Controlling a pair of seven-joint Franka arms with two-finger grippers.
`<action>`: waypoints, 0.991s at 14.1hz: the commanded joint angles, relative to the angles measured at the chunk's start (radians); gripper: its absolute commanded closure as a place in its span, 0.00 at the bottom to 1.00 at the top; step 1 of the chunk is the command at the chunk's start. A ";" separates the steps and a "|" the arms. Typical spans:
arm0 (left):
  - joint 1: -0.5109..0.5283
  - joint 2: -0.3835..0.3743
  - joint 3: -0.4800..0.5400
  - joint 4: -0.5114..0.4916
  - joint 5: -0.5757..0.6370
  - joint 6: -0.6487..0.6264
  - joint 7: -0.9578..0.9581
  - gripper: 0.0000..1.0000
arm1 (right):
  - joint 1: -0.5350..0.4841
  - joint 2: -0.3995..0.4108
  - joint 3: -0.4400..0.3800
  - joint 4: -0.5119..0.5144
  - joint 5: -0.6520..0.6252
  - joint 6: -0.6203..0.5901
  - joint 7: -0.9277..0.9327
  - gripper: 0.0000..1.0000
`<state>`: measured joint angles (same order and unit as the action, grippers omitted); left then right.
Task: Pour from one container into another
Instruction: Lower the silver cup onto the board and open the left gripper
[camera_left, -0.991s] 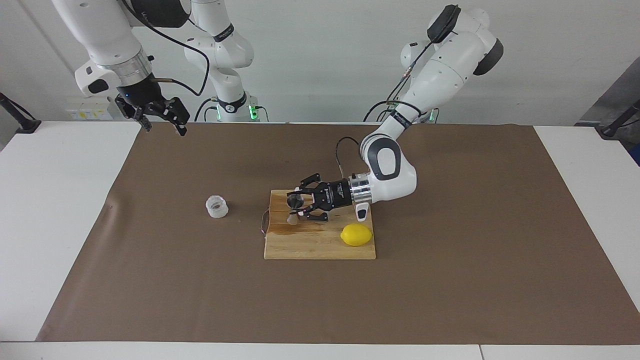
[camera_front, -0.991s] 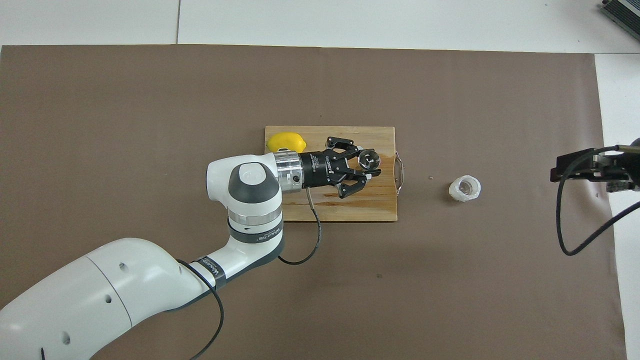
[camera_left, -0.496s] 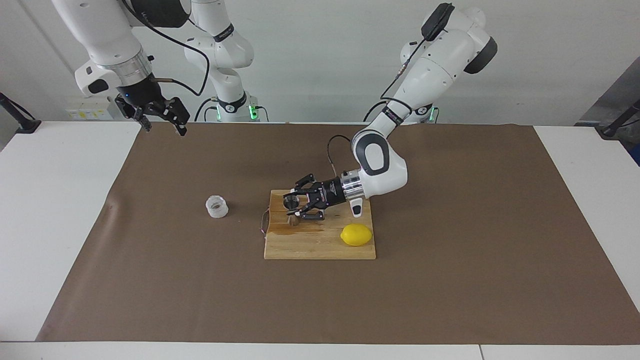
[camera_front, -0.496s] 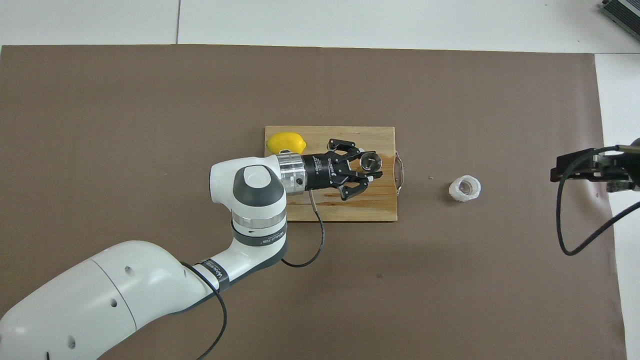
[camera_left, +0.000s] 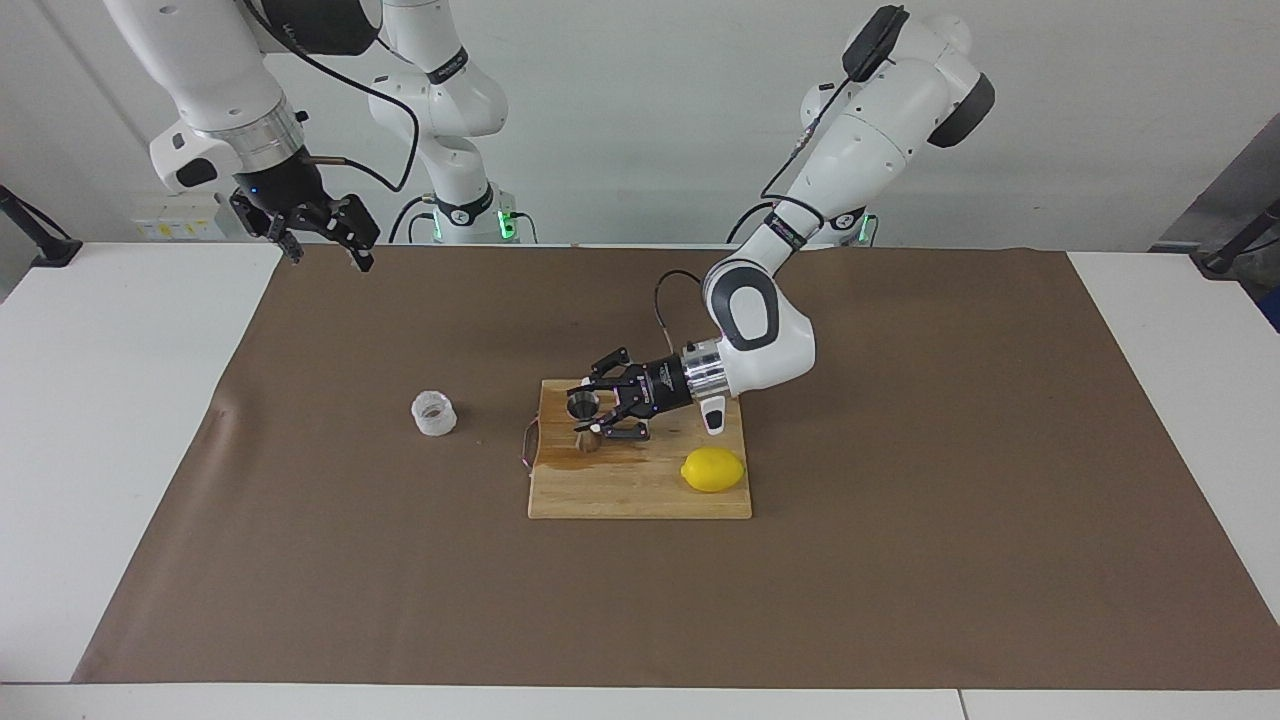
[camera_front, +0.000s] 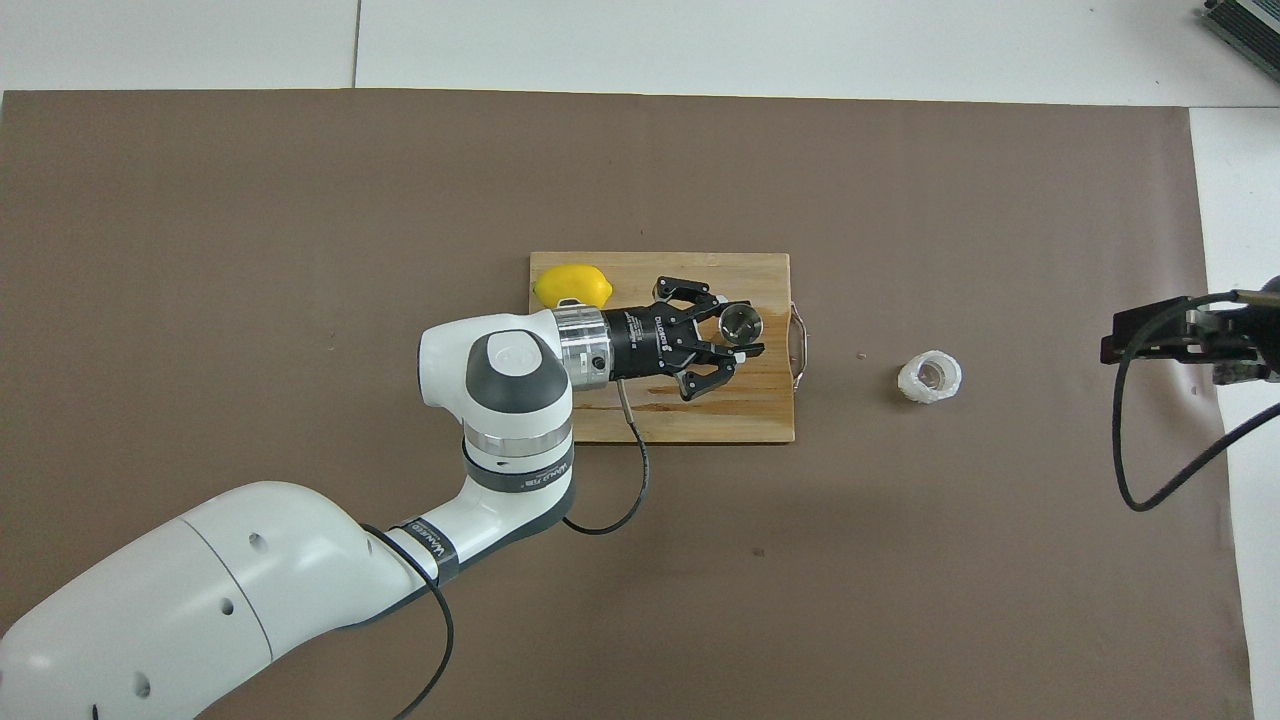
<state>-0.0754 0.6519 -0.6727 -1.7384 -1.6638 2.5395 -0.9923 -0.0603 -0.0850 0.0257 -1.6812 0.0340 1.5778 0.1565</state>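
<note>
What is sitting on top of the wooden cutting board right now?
On the cutting board: a lemon and the upright steel jigger, with the left end effector around it. The jigger's contents cannot be seen.

A cutting board (camera_left: 640, 490) lies on the table mat (camera_left: 900, 500). On the board stand the jigger (camera_left: 583, 418) at the end toward the right arm, and a lemon (camera_left: 713, 469) at the end toward the left arm, farther from the robots. The plastic cup (camera_left: 434, 413) sits on the mat, beside the board toward the right arm's end, well apart from the jigger.
</note>
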 joint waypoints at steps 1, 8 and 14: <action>-0.015 -0.041 0.025 -0.033 -0.031 0.019 0.018 0.00 | -0.015 -0.013 0.005 -0.006 0.027 0.001 -0.028 0.00; -0.017 -0.041 0.025 -0.032 -0.030 0.013 0.023 0.00 | -0.015 -0.013 0.005 -0.006 0.027 0.001 -0.028 0.00; -0.001 -0.075 0.024 -0.026 -0.027 -0.050 0.015 0.00 | -0.015 -0.013 0.005 -0.006 0.027 0.001 -0.028 0.00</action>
<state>-0.0734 0.6271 -0.6668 -1.7367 -1.6639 2.5271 -0.9783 -0.0603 -0.0850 0.0257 -1.6812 0.0340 1.5778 0.1565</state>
